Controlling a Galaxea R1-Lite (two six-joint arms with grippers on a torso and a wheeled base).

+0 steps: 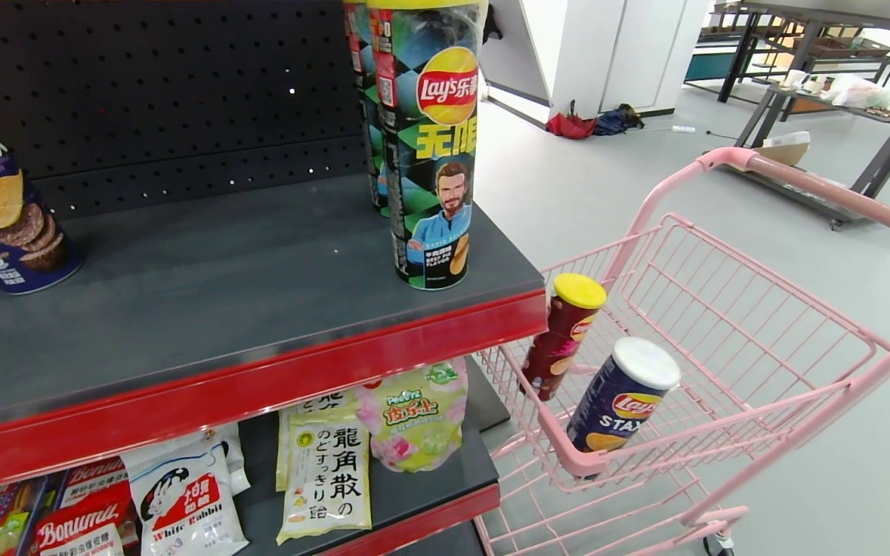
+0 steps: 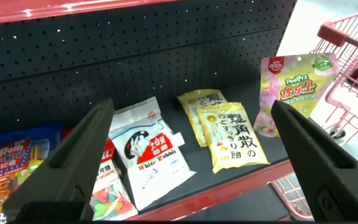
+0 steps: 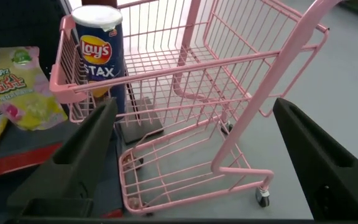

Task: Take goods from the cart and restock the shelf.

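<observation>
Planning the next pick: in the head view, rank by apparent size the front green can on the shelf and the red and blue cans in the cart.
Largest: green can, though closer to the camera.
Then blue can, then red can: the blue one looks bigger.

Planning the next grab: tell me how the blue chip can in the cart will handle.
The blue chip can, a tall narrow tube standing in the pink cart, probably tips or rolls if nudged. Its glossy round side may slip in the jaws. Likely light, and may dent if squeezed.
</observation>
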